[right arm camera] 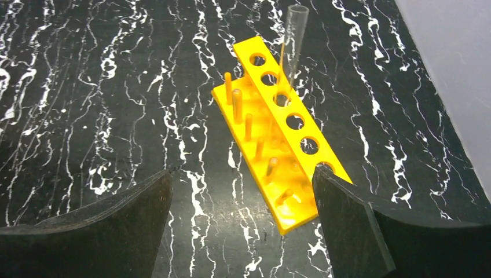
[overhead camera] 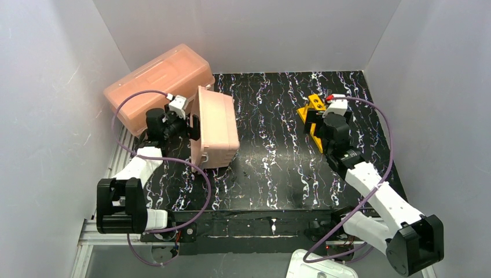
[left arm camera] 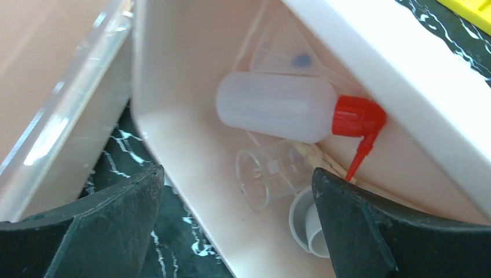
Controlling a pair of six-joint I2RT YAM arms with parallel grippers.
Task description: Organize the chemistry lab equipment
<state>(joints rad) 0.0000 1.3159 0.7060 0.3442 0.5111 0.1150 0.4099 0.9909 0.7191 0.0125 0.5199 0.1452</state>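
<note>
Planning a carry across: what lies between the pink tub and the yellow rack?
Nothing; the top view shows only bare marbled tabletop between the pink tub and the yellow rack.

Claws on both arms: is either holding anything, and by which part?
Nothing is held. The left gripper hangs open at the tub; the right gripper hangs open over the rack.

the left arm (overhead camera: pixel 139 165) reaches forward along the left side, forearm rising from a low elbow; the left pincer (left arm camera: pixel 237 172) stands with jaws spread wide, gripping nothing. the right arm (overhead camera: pixel 376 194) stretches forward and leftward; the right pincer (right arm camera: pixel 243 172) tilts downward, jaws equally wide, empty.
</note>
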